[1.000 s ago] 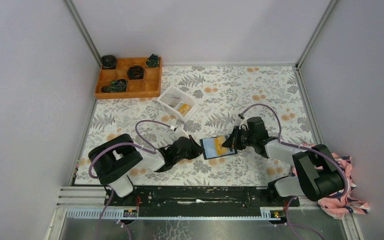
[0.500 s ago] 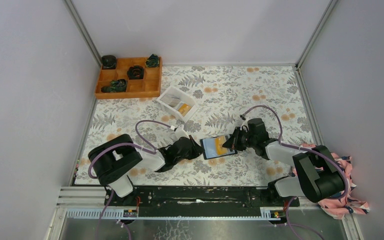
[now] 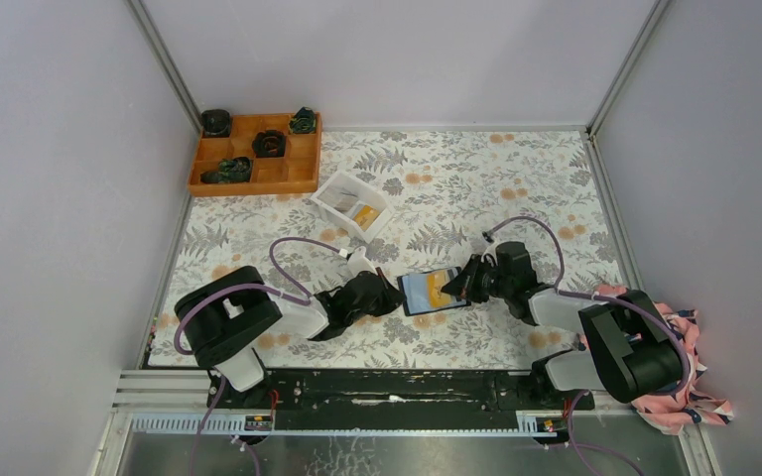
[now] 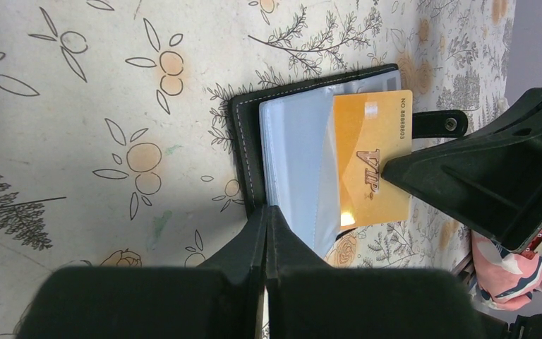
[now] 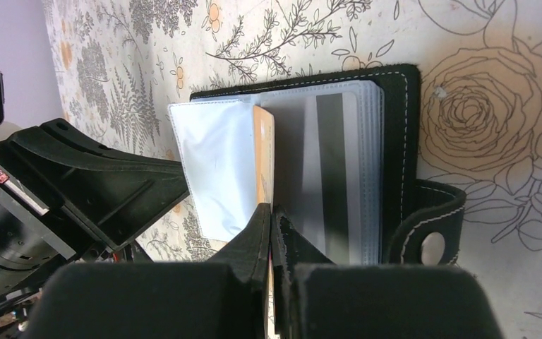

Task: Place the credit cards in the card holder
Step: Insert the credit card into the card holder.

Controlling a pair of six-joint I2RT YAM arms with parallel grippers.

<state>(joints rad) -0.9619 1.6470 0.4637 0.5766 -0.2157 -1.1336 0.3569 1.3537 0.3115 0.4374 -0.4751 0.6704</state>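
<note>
The black card holder (image 3: pixel 423 292) lies open on the flowered table between the two arms. In the left wrist view its pale plastic sleeves (image 4: pixel 293 162) fan up from the black cover (image 4: pixel 243 148). An orange credit card (image 4: pixel 370 166) marked VIP sits partly inside one sleeve, its right end sticking out. My right gripper (image 5: pixel 272 210) is shut on that card's edge (image 5: pixel 263 155). A grey card with a dark stripe (image 5: pixel 324 162) sits in another sleeve. My left gripper (image 4: pixel 266 210) is shut on the holder's left edge, at the sleeves.
A white tray (image 3: pixel 335 187) behind the holder contains a whitish card (image 3: pixel 339 199) and an orange one (image 3: pixel 364 215). An orange compartmented box (image 3: pixel 255 177) with dark items stands at the back left. Pink cloth (image 3: pixel 690 392) lies by the right arm's base.
My left gripper has closed fully on the holder's edge. The right gripper has turned a little, still gripping the orange card.
</note>
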